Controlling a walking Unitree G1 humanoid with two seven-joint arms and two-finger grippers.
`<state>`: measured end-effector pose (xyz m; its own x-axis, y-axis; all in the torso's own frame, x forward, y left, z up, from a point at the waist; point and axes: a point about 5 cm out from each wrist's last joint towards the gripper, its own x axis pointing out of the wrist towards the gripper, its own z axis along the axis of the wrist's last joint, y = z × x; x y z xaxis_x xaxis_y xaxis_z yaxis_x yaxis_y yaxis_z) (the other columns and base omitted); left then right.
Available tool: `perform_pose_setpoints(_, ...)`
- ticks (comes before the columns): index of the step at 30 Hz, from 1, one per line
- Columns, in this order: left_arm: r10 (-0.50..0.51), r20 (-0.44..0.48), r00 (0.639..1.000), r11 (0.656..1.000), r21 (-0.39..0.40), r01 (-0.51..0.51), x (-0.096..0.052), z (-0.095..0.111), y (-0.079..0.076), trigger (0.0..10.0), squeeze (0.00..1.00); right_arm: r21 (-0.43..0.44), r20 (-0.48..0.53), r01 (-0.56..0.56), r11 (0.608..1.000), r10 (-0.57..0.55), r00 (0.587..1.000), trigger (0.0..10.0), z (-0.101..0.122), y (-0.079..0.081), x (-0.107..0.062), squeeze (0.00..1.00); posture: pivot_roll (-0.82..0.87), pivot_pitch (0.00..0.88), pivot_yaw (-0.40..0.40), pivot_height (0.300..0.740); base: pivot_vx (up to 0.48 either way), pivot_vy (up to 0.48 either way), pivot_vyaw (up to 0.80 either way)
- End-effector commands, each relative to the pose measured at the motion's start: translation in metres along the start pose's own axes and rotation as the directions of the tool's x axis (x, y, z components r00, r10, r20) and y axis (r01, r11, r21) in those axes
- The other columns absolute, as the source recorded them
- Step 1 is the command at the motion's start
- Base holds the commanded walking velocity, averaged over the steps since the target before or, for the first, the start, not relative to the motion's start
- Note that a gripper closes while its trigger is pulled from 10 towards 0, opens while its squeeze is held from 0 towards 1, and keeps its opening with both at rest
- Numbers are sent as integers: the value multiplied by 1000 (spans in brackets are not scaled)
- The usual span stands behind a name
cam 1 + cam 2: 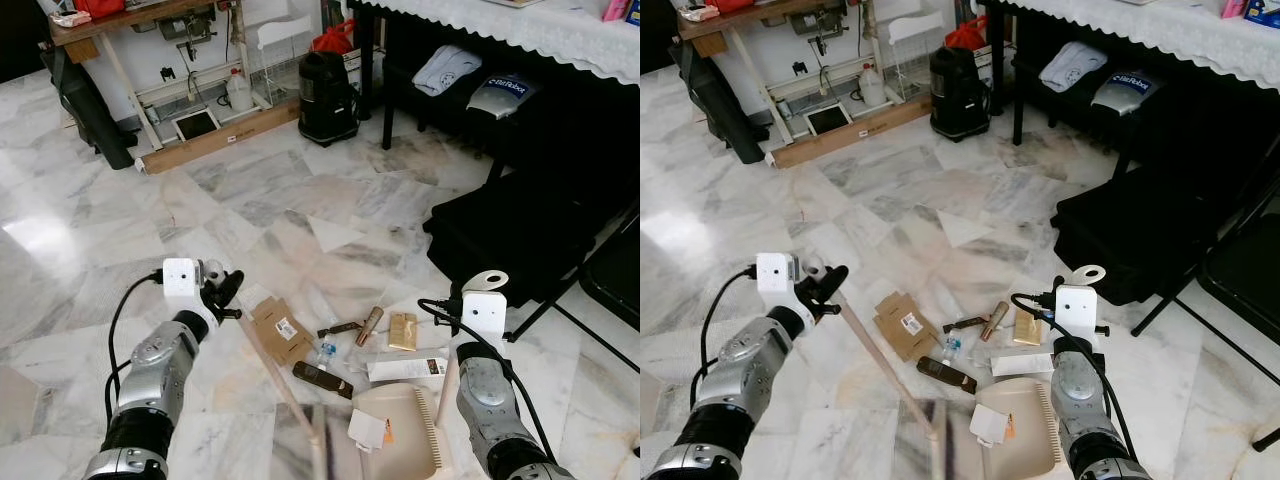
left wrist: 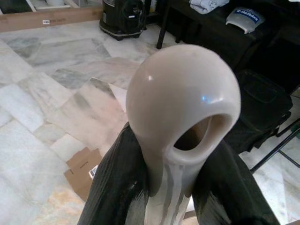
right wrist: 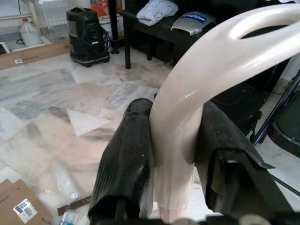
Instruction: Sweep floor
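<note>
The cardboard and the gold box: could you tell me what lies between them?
Between the cardboard and the gold box lie a dark strip and a bronze tube, in the eye views.

Location type: a room in a private home, partly used for sewing and storage. Indicators: a polished grey-and-cream marble tile floor (image 1: 120, 200); a wooden-topped treadle sewing table on white legs (image 1: 140, 30) against the far wall; a black canister vacuum cleaner (image 1: 327, 95); a table with a white lace-edged cloth (image 1: 520, 35); folded clothing on a low black shelf (image 1: 445, 70) beneath it; a black folding chair (image 1: 600, 280).
</note>
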<state>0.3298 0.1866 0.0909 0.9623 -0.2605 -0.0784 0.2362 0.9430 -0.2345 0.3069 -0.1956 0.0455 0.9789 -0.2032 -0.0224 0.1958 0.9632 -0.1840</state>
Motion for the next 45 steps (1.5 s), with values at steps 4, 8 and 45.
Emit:
perform_pose_setpoints(4,-1,15,1000,999,-50,2,1,3,4,10000,0,0,-44,-10,1000,10,999,10000,-9,2,-5,0,-83,77,119,740,0,0,0)
perform_pose_setpoints(8,-10,38,999,995,-95,14,2,5,3,10000,0,3,-44,-14,1000,14,999,10000,-8,4,-5,0,-81,73,118,740,0,0,0)
perform_pose_setpoints(45,-105,122,987,991,98,93,-49,55,9,10000,0,23,-69,-71,997,73,995,10000,-7,18,-2,0,-36,0,117,740,0,0,0)
